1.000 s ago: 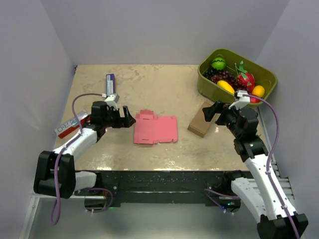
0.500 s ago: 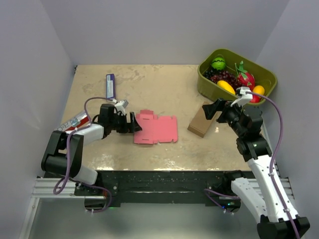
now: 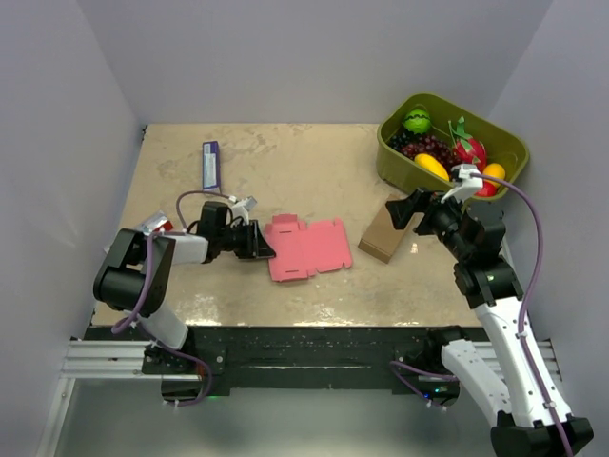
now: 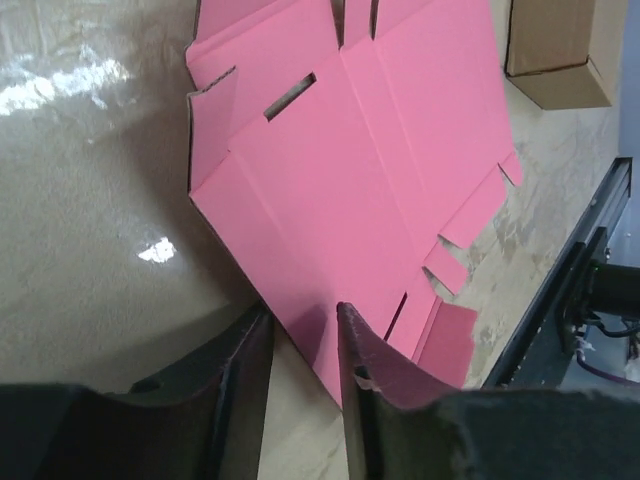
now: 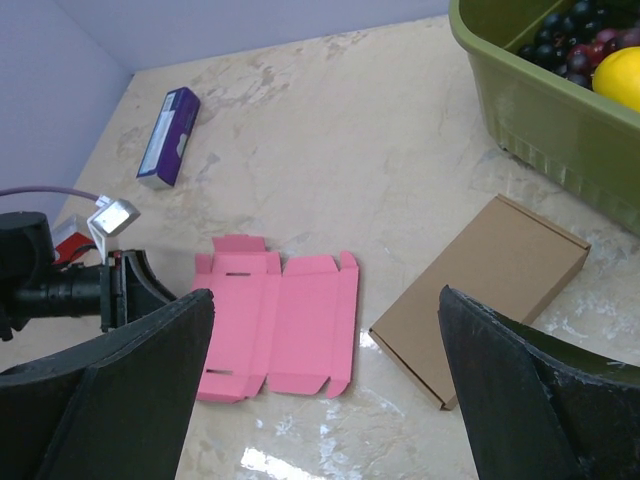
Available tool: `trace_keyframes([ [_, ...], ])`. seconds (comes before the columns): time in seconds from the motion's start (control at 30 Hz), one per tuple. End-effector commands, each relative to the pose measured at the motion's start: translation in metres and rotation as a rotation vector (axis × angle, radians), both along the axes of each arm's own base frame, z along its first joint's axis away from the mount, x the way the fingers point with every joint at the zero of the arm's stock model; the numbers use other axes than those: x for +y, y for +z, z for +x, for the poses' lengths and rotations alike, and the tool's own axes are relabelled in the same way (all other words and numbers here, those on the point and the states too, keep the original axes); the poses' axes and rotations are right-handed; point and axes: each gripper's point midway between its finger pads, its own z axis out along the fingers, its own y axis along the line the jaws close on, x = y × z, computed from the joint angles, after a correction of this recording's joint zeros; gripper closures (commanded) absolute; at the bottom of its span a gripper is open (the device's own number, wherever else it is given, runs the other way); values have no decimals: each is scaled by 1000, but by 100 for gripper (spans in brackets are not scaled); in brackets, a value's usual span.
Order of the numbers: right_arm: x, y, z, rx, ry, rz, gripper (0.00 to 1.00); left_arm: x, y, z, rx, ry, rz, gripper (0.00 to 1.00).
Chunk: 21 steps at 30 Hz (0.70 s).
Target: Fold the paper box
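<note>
From above, the left gripper [image 3: 259, 243] has moved right since half a second ago and now meets the left edge of the paper box [image 3: 309, 248]. The box is a flat pink sheet lying mid-table that has slid a little to the right and turned, so its right end now sits farther from the arms. The right gripper [image 3: 404, 211] hangs over the brown box [image 3: 381, 238] much as before, near the green bin [image 3: 400, 167]. The purple packet [image 3: 211, 164] has not moved. In the left wrist view, the two fingers [image 4: 245, 370] stand close together with the sheet's edge between them, not yet pinched. The rest of the sheet spreads away toward the brown box. In the right wrist view, the right fingers [image 5: 150, 380] are spread wide with nothing between them, and the sheet lies flat on the table below.
</note>
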Motion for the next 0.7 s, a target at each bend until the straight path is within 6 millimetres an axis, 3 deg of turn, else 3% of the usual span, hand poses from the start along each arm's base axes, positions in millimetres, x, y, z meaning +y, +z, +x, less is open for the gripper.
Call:
trace_keyframes([
  [0.0,8,18,-2,-51,58,-3,3,-6,8,2,-18,-31,-25,74],
  [0.1,17,14,-3,-48,118,-9,5,-10,23,3,-70,-59,-44,89],
  [0.13,23,14,-5,-48,161,-4,5,-11,30,4,-92,-65,-50,100],
  [0.3,48,10,-8,-40,341,-18,7,-17,68,8,-231,-146,-74,100],
  [0.43,73,5,-17,-23,476,-83,8,-27,106,-7,-289,-311,-137,100],
  [0.47,76,1,-17,-6,472,-115,8,-26,108,-12,-279,-333,-137,100],
  [0.5,81,10,-16,-34,475,-152,8,-26,110,-14,-309,-364,-121,100],
  [0.53,103,6,-23,-20,537,-178,8,-24,112,-18,-291,-373,-108,100],
  [0.57,111,3,-25,-2,549,-205,8,-23,113,-19,-301,-381,-96,100],
  [0.6,114,12,-17,-23,510,-246,11,-23,119,-20,-335,-392,-91,100],
  [0.67,134,3,-16,1,540,-288,12,-23,123,-23,-353,-404,-99,100],
])
